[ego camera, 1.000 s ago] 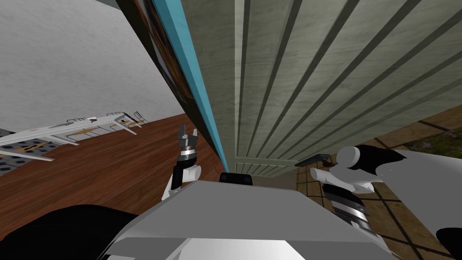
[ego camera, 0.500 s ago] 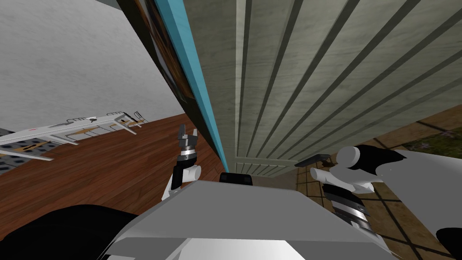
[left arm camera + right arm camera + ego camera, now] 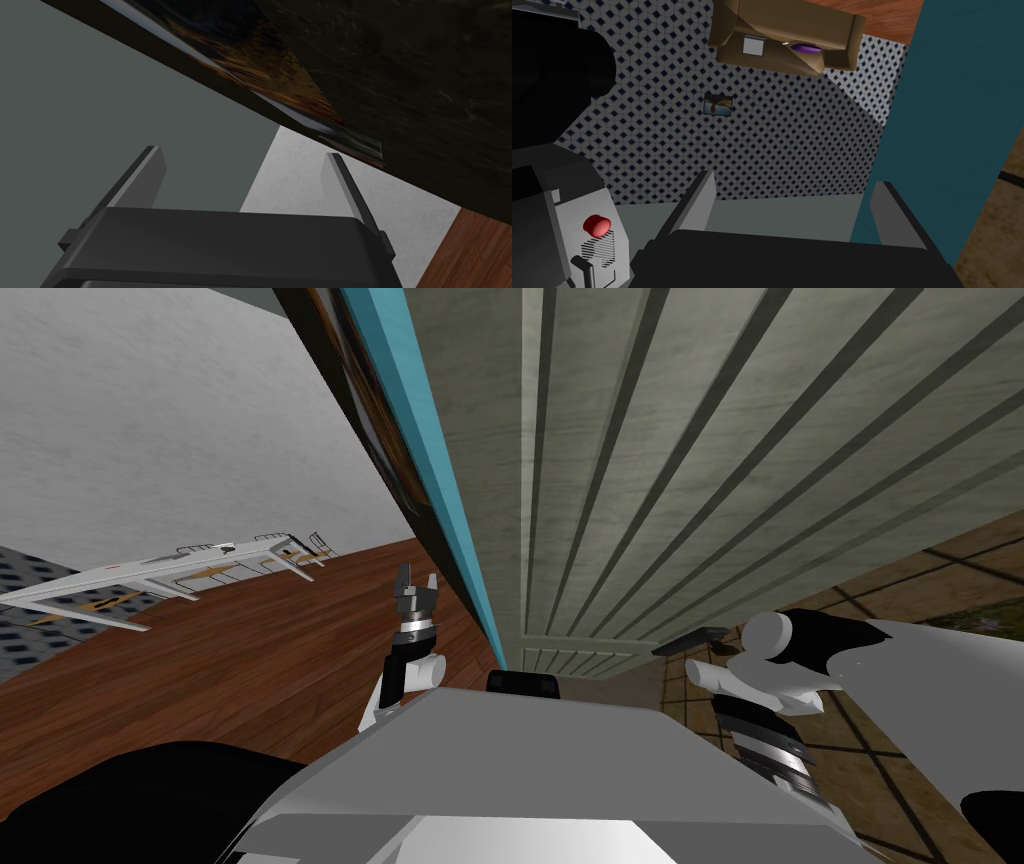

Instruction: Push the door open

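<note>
Slatted door [image 3: 700, 468], left gripper [image 3: 245, 175] spread, right gripper [image 3: 797, 205] spread, seemingly beside teal edge [image 3: 952, 100]

Right gripper [image 3: 793, 181], fingers apart, faces a diamond-patterned surface [image 3: 737, 150], a brown sofa [image 3: 782, 30] and a teal door edge [image 3: 952, 125].

a reddish wood floor [image 3: 250, 658] meets a white wall [image 3: 150, 438], a long white table [image 3: 160, 573] standing near it. brown tiles [image 3: 940, 578] lie well apart. a brown sofa [image 3: 752, 30] with a purple cushion [image 3: 807, 48] adjoins a diamond-patterned surface [image 3: 752, 150] bearing a small picture [image 3: 718, 105].
</note>
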You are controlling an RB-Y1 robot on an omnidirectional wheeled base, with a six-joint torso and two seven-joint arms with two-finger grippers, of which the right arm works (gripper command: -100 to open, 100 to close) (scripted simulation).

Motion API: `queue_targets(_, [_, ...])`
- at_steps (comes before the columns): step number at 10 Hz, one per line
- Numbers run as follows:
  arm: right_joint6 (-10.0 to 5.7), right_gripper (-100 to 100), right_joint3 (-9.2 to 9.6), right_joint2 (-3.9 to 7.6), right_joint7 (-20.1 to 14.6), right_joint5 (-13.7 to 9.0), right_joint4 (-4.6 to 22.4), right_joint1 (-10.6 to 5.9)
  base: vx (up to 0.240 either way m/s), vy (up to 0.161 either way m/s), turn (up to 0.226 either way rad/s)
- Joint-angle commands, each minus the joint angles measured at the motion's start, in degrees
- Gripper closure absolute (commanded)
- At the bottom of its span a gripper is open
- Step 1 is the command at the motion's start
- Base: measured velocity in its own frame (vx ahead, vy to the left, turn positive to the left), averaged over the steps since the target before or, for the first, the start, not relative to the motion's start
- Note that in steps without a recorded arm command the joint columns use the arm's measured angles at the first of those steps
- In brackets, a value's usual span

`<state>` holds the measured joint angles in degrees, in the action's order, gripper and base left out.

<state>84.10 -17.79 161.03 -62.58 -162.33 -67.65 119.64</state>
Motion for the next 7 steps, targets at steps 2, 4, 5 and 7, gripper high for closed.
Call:
queue_targets(2, [0.05, -100, 0.0, 0.09, -0.06, -0.05, 0.06, 0.04, 0.003, -0.007, 0.015])
queue_targets(4, [0.1, -100, 0.03, 0.23, -0.17, -0.12, 0.1, 0.07, 0.003, -0.009, 0.021])
queue_targets(5, [0.1, -100, 0.03, 0.23, -0.17, -0.12, 0.1, 0.07, -0.001, 0.003, -0.018])
queue_targets(7, [0.1, -100, 0.03, 0.23, -0.17, -0.12, 0.1, 0.07, 0.001, -0.003, 0.003])
